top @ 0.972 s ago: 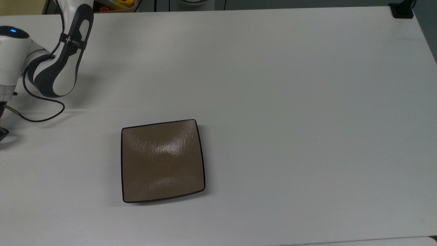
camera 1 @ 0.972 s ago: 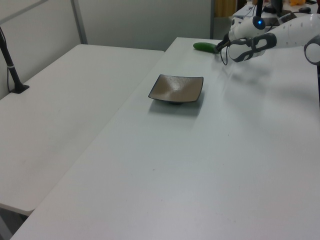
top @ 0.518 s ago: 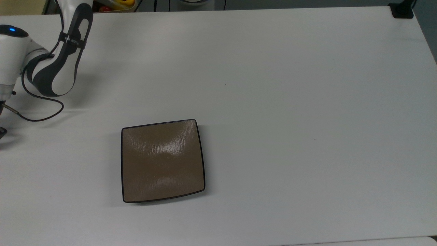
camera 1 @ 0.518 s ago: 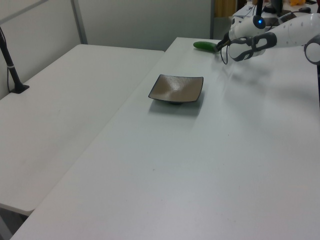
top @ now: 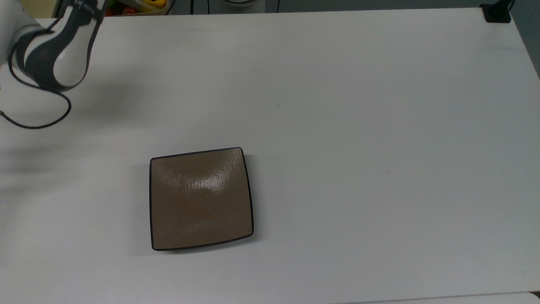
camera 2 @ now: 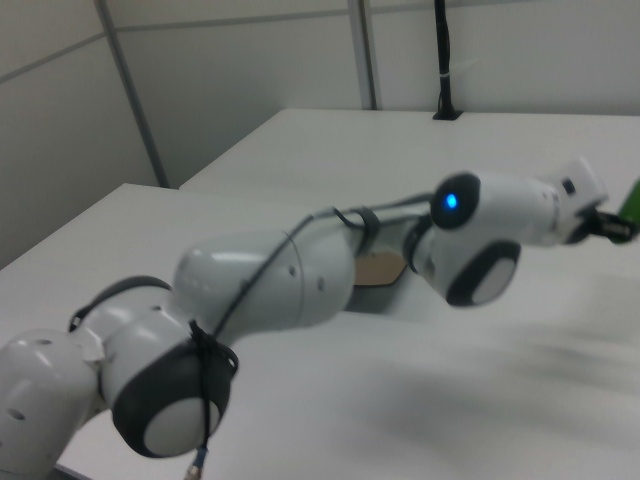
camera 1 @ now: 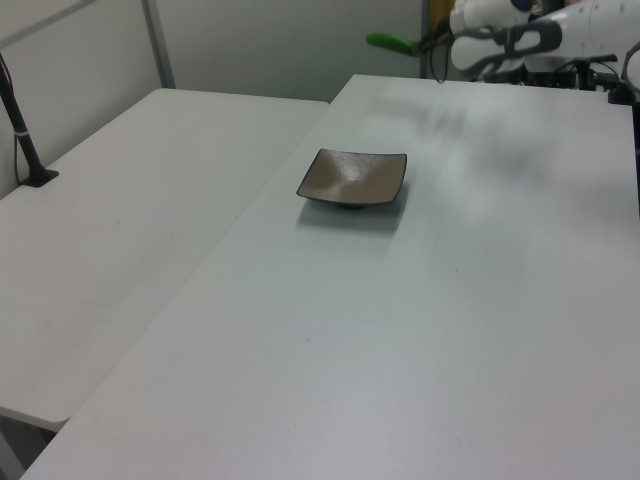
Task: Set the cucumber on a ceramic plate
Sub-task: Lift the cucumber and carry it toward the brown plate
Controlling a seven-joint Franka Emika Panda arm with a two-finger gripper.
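The gripper (camera 1: 432, 41) grips the cucumber (camera 1: 392, 43) in the air at the upper middle of the left view, well apart from the bare ceramic plate (camera 1: 353, 178) on the counter (camera 1: 460, 300), so carrying and setting down remain.

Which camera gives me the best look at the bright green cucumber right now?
The left view: the bright green cucumber hangs above the white table's far edge, held at the gripper. The right view catches a green sliver at its right edge.
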